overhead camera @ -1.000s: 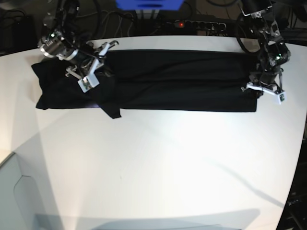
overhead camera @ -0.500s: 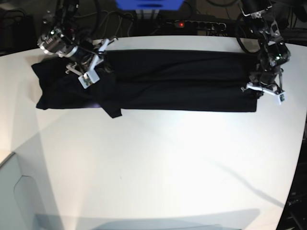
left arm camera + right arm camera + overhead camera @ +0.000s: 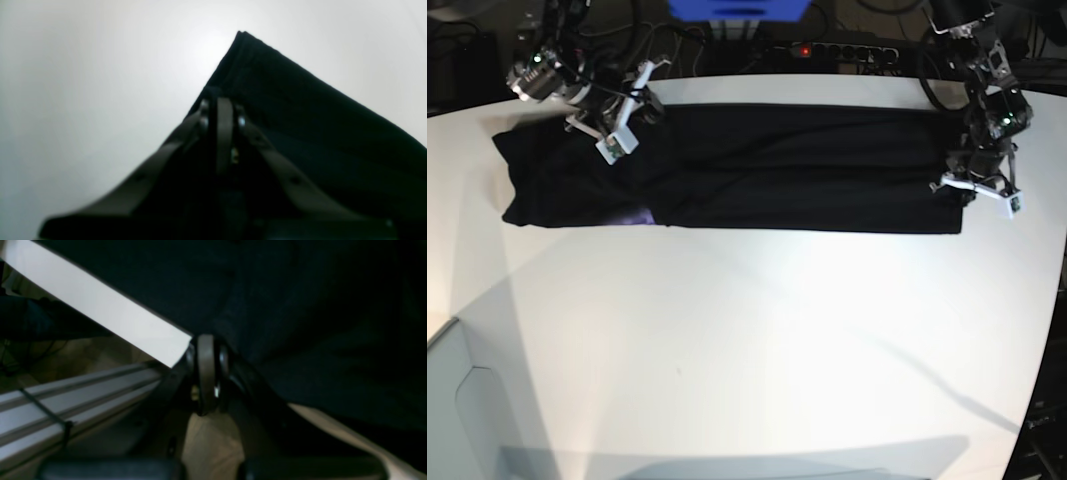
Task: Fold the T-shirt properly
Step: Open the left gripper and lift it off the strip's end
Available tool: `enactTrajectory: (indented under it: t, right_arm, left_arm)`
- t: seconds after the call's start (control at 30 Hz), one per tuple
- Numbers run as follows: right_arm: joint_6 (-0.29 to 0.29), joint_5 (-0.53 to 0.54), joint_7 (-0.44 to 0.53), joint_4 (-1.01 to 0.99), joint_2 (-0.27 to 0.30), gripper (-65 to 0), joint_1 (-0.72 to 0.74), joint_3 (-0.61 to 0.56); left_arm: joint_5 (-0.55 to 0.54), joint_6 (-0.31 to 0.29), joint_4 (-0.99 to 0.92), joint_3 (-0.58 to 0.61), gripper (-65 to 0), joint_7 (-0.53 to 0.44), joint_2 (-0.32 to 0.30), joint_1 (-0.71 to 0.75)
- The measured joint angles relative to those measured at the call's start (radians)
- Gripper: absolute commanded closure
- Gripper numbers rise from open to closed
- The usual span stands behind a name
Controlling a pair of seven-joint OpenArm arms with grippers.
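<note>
black cloth, short-sleeved t-shirt (image 3: pixel 777 170), lies as a long folded band across the far part of the smooth white counter (image 3: pixel 757 340), running side to side in the base view. a small purple patch of print (image 3: pixel 635 217) peeks out at the near edge toward that view's left.

left pincer (image 3: pixel 962 190) (base view's right) sits at the band's end, clenched on the cloth; its wrist view shows the folded corner (image 3: pixel 242 35) just beyond the closed tips.

right pincer (image 3: pixel 632 120) is at the far edge near the other end, closed tight with dark cloth at its tips; whether cloth is actually pinched, cannot tell (wrist view too dark).
</note>
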Motion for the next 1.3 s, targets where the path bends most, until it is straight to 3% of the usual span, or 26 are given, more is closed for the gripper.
enactTrajectory:
  t: [0.13, 0.27, 0.6, 0.83, 1.17, 1.3]
  right_arm:
    - [0.000, 0.000, 0.000, 0.000, 0.000, -11.6, 0.003, -0.001]
    - [0.000, 0.001, 0.000, 0.000, 0.000, -15.2, 0.003, -0.001]
    - [0.000, 0.003, -0.035, 0.000, -0.008, -15.1, 0.016, 0.040]
    - [0.000, 0.000, -0.035, 0.000, -0.019, -15.0, 0.065, 0.066]
    - [0.000, 0.001, -0.037, 0.000, -0.019, -15.0, 0.088, 0.064]
    - [0.000, 0.003, -0.037, 0.000, -0.019, -15.0, 0.089, 0.064]
  left_arm:
    - [0.006, 0.000, 0.000, -0.002, -0.5, 0.002, 0.021, 0.002]
    - [0.007, 0.000, 0.000, -0.002, -0.5, 0.001, 0.020, 0.002]
    - [0.000, 0.000, 0.011, -0.002, -1.7, 0.001, 0.020, 0.002]
    - [0.000, -0.001, 0.032, -0.076, -20.7, 0.004, 0.049, 0.000]
    - [0.000, -0.004, 0.188, -0.094, -21.2, 0.008, 0.077, 0.006]
    - [-0.005, -0.005, 0.238, -0.166, -21.2, 0.010, 0.125, 0.004]
